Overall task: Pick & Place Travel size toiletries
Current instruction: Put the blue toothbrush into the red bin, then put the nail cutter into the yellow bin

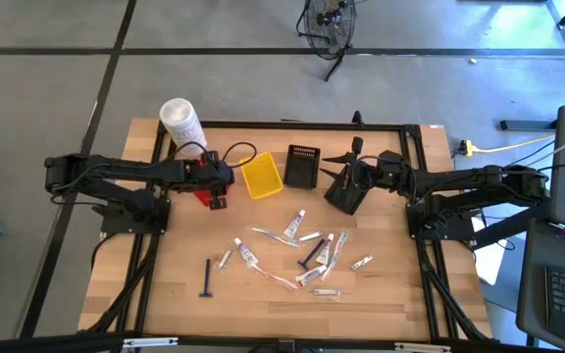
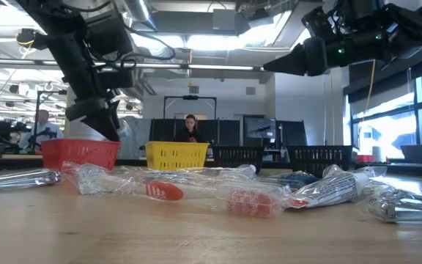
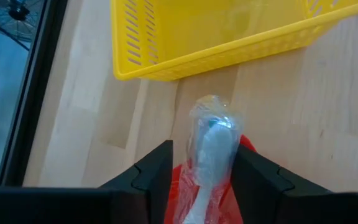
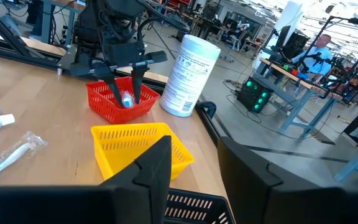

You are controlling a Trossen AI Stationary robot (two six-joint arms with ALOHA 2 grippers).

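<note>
Crinkly clear-wrapped stick [image 3: 211,149] (white inside) being let go by the left tool [image 3: 201,177] above the slotted red basket [image 4: 114,99]; right tool [image 4: 191,168] gapes empty

Table [image 1: 381,294]: pale wood planks, visible grain, matt with a faint sheen in the low view; dark frame along its edges. Yellow basket [image 3: 229,37], red basket [image 4: 107,99] and black basket [image 1: 303,167]: slotted moulded plastic, smooth, slightly glossy. Left gripper [image 3: 201,177]: dark matt plastic-looking fingers, opening around a wrapped stick [image 3: 211,149] in crinkled clear film, shiny, with a whitish item inside. Right gripper [image 4: 194,168]: same matt black finish. White tub [image 4: 188,74]: smooth plastic, printed label, satin. Scattered toiletries [image 1: 302,255]: glossy white and silvery tubes, crumpled transparent wrappers catching light. Razor [image 1: 209,278]: matt black.
</note>
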